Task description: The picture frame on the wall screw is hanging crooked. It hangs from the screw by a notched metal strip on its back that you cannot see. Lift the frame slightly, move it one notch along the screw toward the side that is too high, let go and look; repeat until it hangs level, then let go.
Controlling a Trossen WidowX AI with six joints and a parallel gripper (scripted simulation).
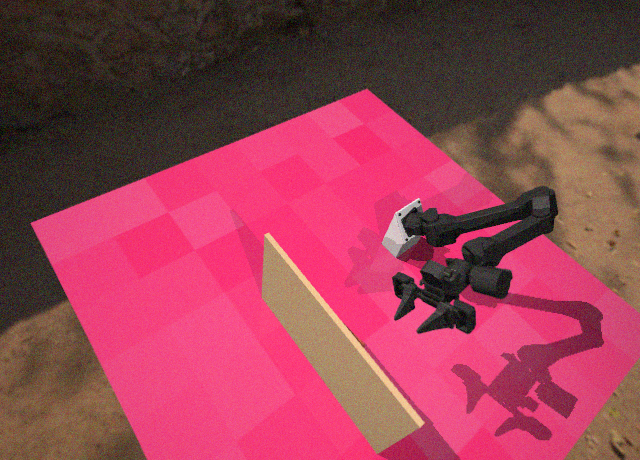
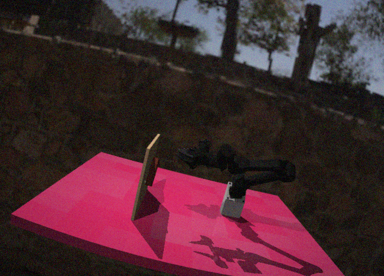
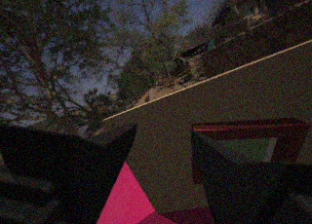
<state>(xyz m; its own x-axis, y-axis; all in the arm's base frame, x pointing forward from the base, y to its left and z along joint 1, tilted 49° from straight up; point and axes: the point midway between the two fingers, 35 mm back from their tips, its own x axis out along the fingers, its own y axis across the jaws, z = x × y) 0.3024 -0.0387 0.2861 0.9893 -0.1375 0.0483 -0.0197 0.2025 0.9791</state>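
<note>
A tan wall board stands upright on the pink table. The picture frame is dark red and hangs on the board's side that faces the arm. In the top view the board hides it. In the wrist view it has a greenish picture and sits partly behind my right finger. My gripper is open and empty. It points at the board, a short way off from the frame and not touching it.
The arm's white base stands on the table behind the gripper. The arm's shadow falls on the table's near right part. Dark ground and sand surround the table.
</note>
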